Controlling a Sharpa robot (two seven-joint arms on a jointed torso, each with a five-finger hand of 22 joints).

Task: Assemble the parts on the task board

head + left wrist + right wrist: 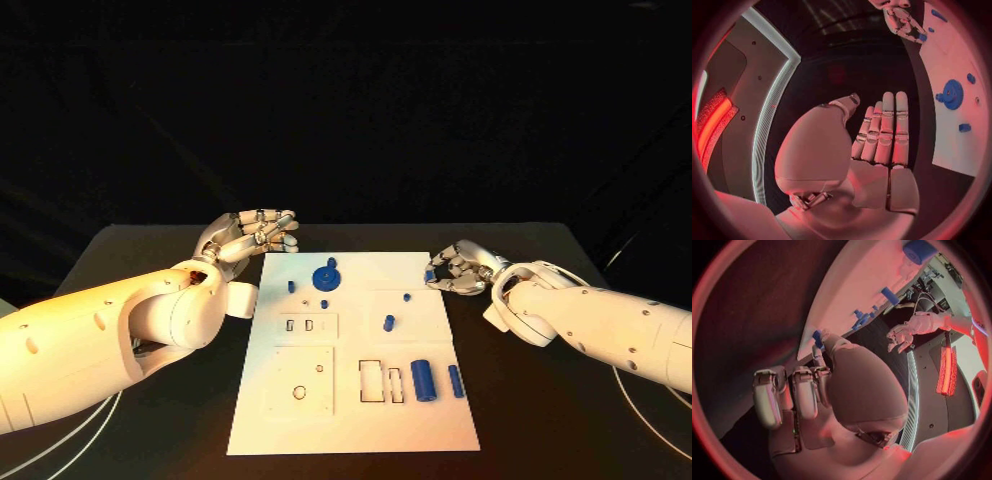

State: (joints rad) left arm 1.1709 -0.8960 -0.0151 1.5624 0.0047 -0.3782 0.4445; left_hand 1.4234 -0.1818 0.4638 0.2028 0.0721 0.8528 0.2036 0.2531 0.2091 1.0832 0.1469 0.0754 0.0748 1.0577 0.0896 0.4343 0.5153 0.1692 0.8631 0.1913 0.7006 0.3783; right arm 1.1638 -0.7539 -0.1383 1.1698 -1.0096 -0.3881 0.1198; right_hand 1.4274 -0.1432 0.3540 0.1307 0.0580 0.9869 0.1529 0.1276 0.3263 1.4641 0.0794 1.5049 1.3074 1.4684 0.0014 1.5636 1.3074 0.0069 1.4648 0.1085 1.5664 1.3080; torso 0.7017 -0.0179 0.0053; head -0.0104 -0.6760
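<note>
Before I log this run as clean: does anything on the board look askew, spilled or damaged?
Nothing stands out. The white task board lies flat on the black table, and the small blue parts sit on it, none visibly tipped or broken.

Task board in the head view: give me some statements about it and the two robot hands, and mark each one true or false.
1. A blue gear lies on the far part of the task board. True.
2. Two blue cylinders lie side by side on the board's near right part. True.
3. The left robot hand holds the gear. False: it is off the board's far left corner, empty.
4. The right robot hand is at the board's near edge. False: it is at the far right corner.
</note>
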